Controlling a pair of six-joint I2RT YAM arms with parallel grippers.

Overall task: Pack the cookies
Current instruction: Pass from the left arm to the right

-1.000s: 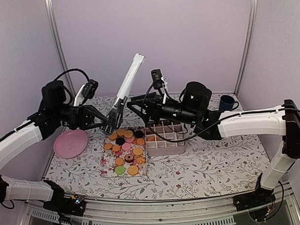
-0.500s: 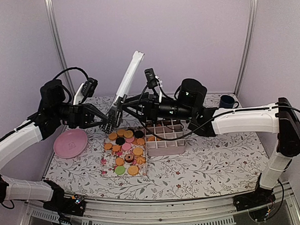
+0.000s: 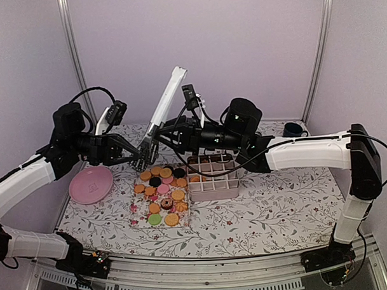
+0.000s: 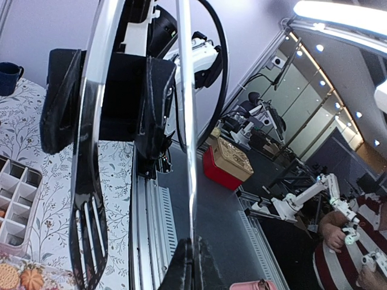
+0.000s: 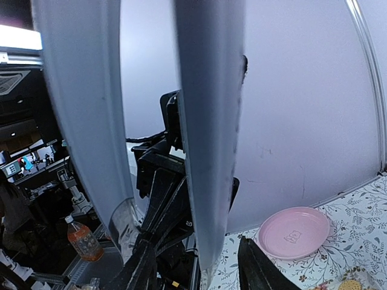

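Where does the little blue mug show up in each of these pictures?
Top external: blue mug at far right, toward the back.
Left wrist: blue mug at the upper left edge, partly cut off.
Right wrist: not in it.
Shared landmark: the cookies, centre of top view, bottom left in left wrist, bottom right in right wrist.

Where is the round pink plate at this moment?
In the top view the round pink plate lies on the flowered tablecloth, at the left, just left of the small round cookies.
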